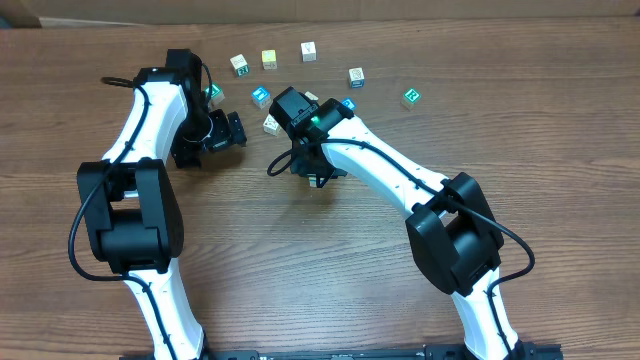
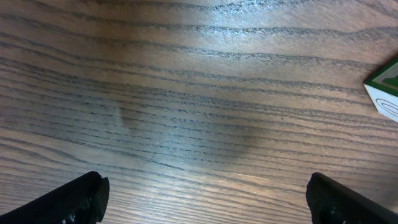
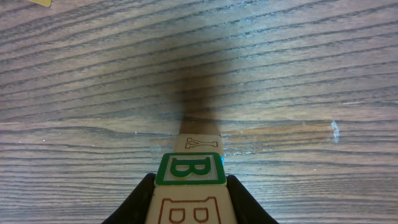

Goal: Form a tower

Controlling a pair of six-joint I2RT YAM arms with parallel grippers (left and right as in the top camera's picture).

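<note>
Three visible cubes in tower [image 3: 189, 169], green "B", right jaws gripping

Between my right fingers [image 3: 133, 206], the narrow stack of pale wooden letter cubes [image 3: 190, 169] shows a green "B" in a green frame; the outlined letters nearer and beyond it I cannot read.
</note>
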